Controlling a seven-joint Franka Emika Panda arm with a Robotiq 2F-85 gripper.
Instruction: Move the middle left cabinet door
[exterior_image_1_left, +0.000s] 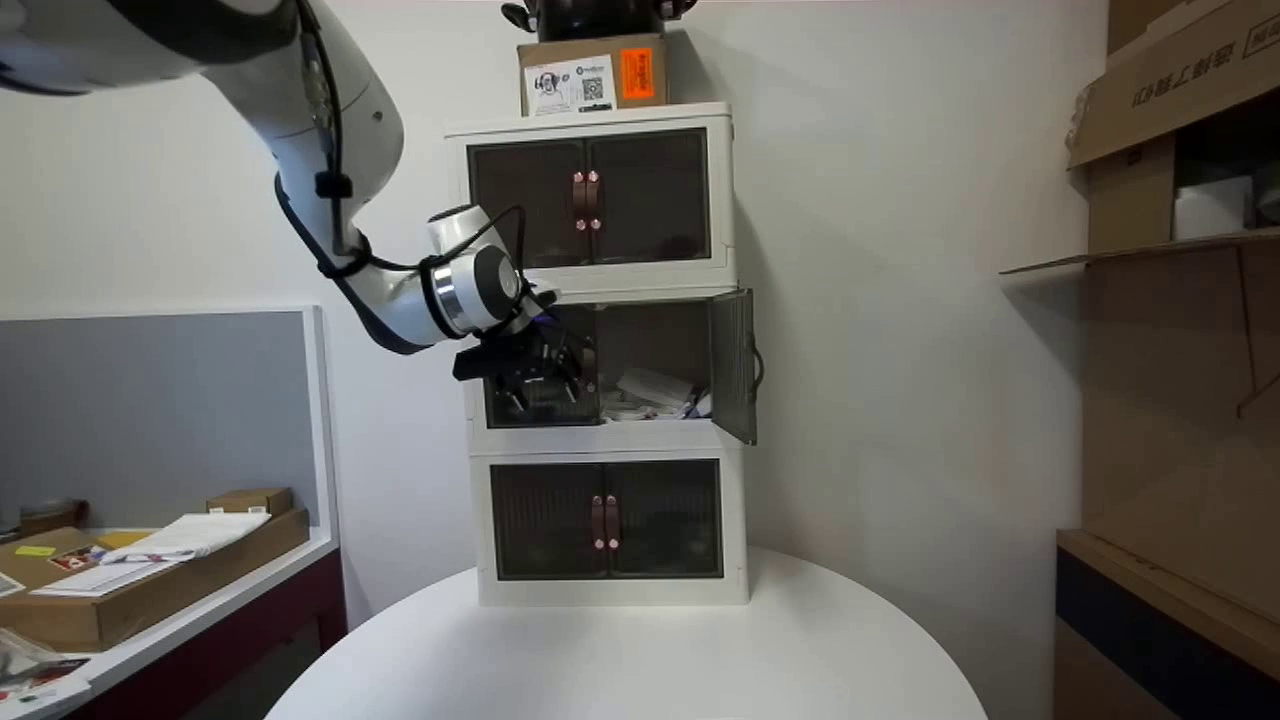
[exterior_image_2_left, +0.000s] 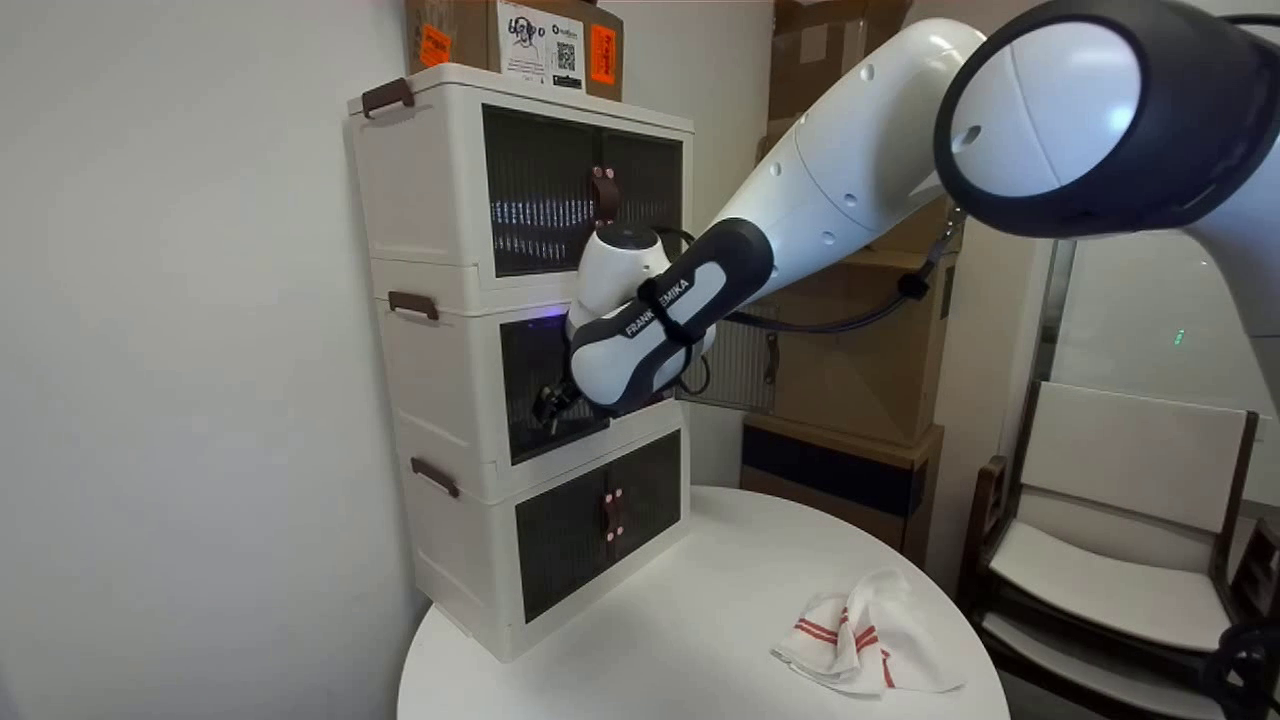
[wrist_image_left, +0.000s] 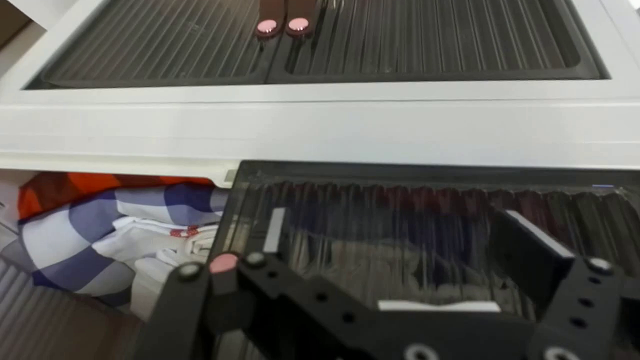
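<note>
The middle left cabinet door (exterior_image_2_left: 530, 365) is covering the left half of the middle tier (exterior_image_1_left: 610, 440). The tool (wrist_image_left: 402, 232) is hovering before it, fingers (wrist_image_left: 530, 260) standing wide apart; whether they are touching it, I cannot tell. The right leaf (exterior_image_1_left: 733, 365) is standing swung out, exposing cloths (wrist_image_left: 85, 240). A round bench (exterior_image_1_left: 620, 660) is carrying the white cabinet (exterior_image_2_left: 425, 370) and a red-striped towel (exterior_image_2_left: 860, 640).
</note>
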